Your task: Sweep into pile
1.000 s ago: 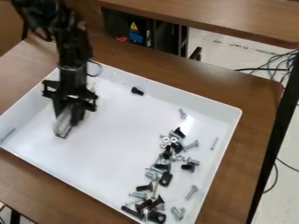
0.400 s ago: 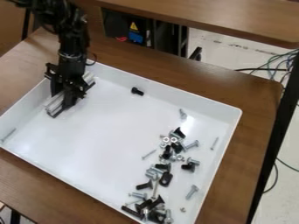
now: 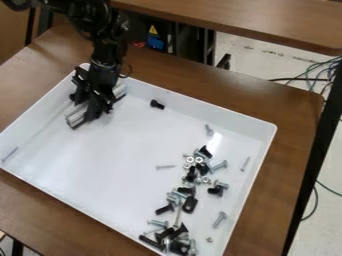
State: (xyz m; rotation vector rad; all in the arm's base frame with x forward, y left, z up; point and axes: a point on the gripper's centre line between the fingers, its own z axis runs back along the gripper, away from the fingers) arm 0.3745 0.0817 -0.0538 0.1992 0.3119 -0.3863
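Camera view: white tray (image 3: 230,118) on a brown table (image 3: 292,127), across most of the frame; at upper left, black gripper (image 3: 97,106) over the tray's upper-left corner, closed narrowly around a silver-grey bar (image 3: 75,117), with the bar slanted from lower left to upper right.

Inside the tray, right of centre and on down to the bottom edge of the frame, a loose, uneven band of hardware: two ring-like nuts (image 3: 194,160) side by side near the top; a black block (image 3: 190,204) about halfway down; a dark clump (image 3: 175,241) of black and silver pieces at the bottom.

Apart from the band: a black bolt (image 3: 157,104) near the upper wall, right of the gripper; a silver screw (image 3: 209,130) near the upper-right corner; a thin pin (image 3: 245,164) by the right wall; a small screw (image 3: 165,166) just left of the nuts; a silver bolt (image 3: 220,219) at lower right; another thin piece (image 3: 10,154) by the wall at far left. Cables (image 3: 325,70) on the floor at upper right.
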